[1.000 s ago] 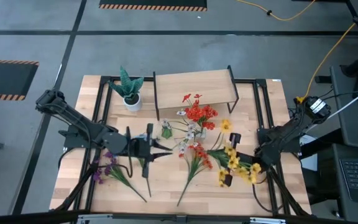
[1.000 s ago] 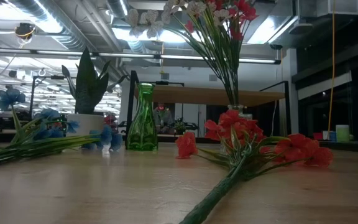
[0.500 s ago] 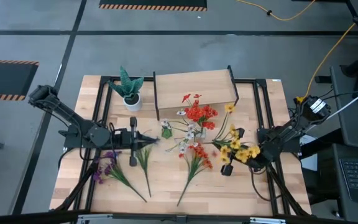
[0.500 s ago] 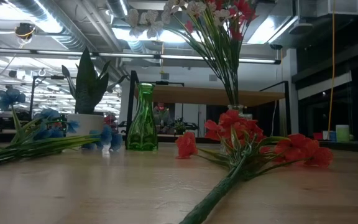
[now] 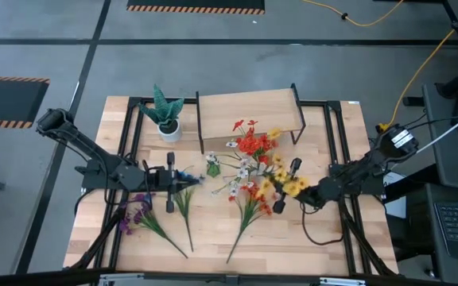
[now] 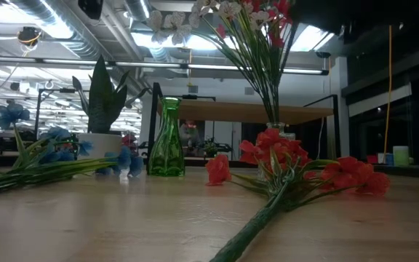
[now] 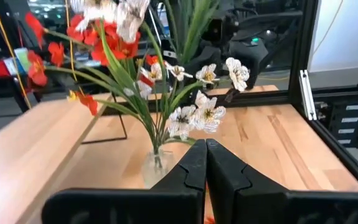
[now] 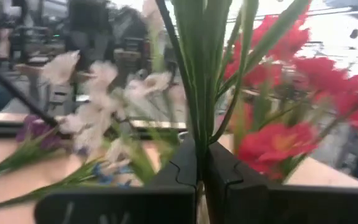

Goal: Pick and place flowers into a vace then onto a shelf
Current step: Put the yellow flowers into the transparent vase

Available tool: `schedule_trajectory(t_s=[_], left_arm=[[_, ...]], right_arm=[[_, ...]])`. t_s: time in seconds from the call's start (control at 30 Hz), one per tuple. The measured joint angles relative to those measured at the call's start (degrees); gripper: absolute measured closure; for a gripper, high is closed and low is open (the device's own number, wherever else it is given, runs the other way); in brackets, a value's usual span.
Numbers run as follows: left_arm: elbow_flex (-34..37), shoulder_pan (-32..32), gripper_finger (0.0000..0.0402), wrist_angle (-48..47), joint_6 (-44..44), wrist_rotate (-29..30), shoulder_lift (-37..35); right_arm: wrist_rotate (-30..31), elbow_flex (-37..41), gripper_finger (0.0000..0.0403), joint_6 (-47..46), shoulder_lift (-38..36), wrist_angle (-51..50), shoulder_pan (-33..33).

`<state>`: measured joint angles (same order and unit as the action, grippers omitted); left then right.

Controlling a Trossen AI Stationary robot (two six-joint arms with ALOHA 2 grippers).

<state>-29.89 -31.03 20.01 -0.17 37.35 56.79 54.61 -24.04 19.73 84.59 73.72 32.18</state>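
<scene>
A clear vase (image 7: 156,163) holding white and red flowers (image 5: 249,147) stands in front of the shelf (image 5: 249,111). An empty green vase (image 6: 167,138) stands to its left. My right gripper (image 5: 283,191) is just right of the clear vase, shut on a bunch of yellow flowers (image 5: 291,184). My left gripper (image 5: 188,181) hovers left of the green vase, shut and empty, pointing at the clear vase. A blue sprig (image 5: 185,199), a purple sprig (image 5: 137,213) and a red sprig (image 5: 249,202) lie flat on the tabletop. My right gripper pinches the yellow bunch's green stems (image 8: 197,124) between its two fingers. The fingers come about level from the table's right and lie across the stems. The stems rise past the fingers, and the yellow blossoms (image 5: 274,133) reach toward the shelf.
A spiky plant in a white pot (image 5: 165,117) stands at the far left beside the shelf's black legs. A black metal frame (image 5: 332,127) runs around the work area. Bare tabletop lies along the near edge (image 5: 293,246).
My right gripper has carried the yellow flowers toward the table's left and far side, up to the clear vase. My left gripper has drawn back toward the table's left edge, off the blue sprig, which stays lying on the table.
</scene>
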Motion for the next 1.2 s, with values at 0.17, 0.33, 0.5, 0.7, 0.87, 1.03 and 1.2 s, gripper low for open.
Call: schedule_trajectory(t_s=[0.17, 0.33, 0.5, 0.7, 0.87, 1.03, 1.2], left_arm=[[0.22, -0.02, 0.0397, -0.01, 1.3, -0.9, 0.09], [0.22, -0.02, 0.0398, -0.04, 1.36, -0.9, 0.09], [0.22, -0.02, 0.0399, -0.04, 1.36, -0.9, 0.09], [0.22, -0.01, 0.0398, -0.04, 1.36, -0.91, 0.09], [0.22, -0.02, 0.0399, -0.04, 0.98, -0.92, 0.09], [0.2, -0.02, 0.0397, -0.04, 0.94, -0.93, 0.09], [0.2, -0.02, 0.04, -0.04, 0.92, -0.95, 0.09]], right_arm=[[0.84, 0.05, 0.0399, -1.09, 0.95, 0.07, -2.13], [0.79, 0.05, 0.0399, -1.28, 0.95, -1.53, -2.55], [0.81, 0.05, 0.0399, -1.45, 0.95, -1.87, -2.55], [1.18, 0.05, 0.0399, -3.46, 0.95, -5.58, -3.01], [1.29, 0.05, 0.0399, -6.54, 0.95, -8.72, -4.83], [1.25, 0.05, 0.04, -9.26, 0.95, -10.6, -5.94], [1.26, 0.05, 0.04, -11.62, 0.95, -13.44, -6.51]])
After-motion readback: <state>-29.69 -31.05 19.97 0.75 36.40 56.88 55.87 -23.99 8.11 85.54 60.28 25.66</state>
